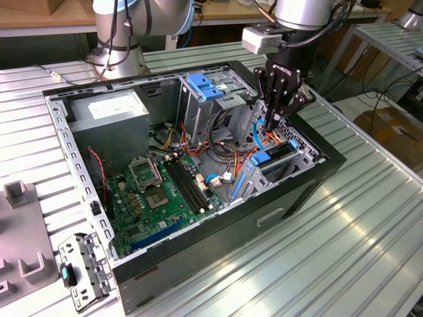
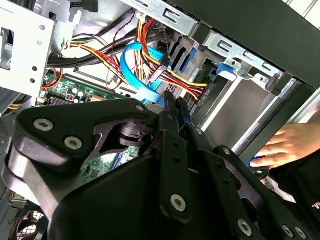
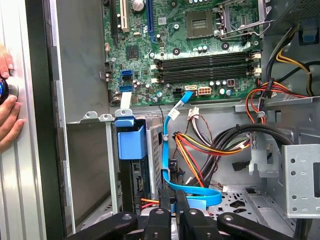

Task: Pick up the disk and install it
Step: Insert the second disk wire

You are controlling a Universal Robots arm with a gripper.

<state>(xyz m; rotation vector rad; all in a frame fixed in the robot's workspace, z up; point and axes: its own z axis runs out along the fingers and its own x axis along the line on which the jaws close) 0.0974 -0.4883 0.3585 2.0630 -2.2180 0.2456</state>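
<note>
While the arm hung over the open computer case, its gripper stood upright above the front bay, at the exterior view's right. Fingers were drawn close together, only a narrow slit between them. They gripped a flat blue cable.

- The disk sat slotted in the low drive cage at the case's front corner, just below the fingertips. Its blue carrier rail faced up, and the dark body showed beneath the carrier in the first wrist view.
- The flat blue cable ran past the disk and looped between the fingertips.
- A bundle of red, yellow and black wires lay beside that cable.
- The green motherboard lay on the case floor, well apart from the gripper.
- The tall metal cage with a blue tab stood near the gripper, toward the exterior view's left.
- A person's hand rested on the slatted metal table just outside the case wall.
</note>
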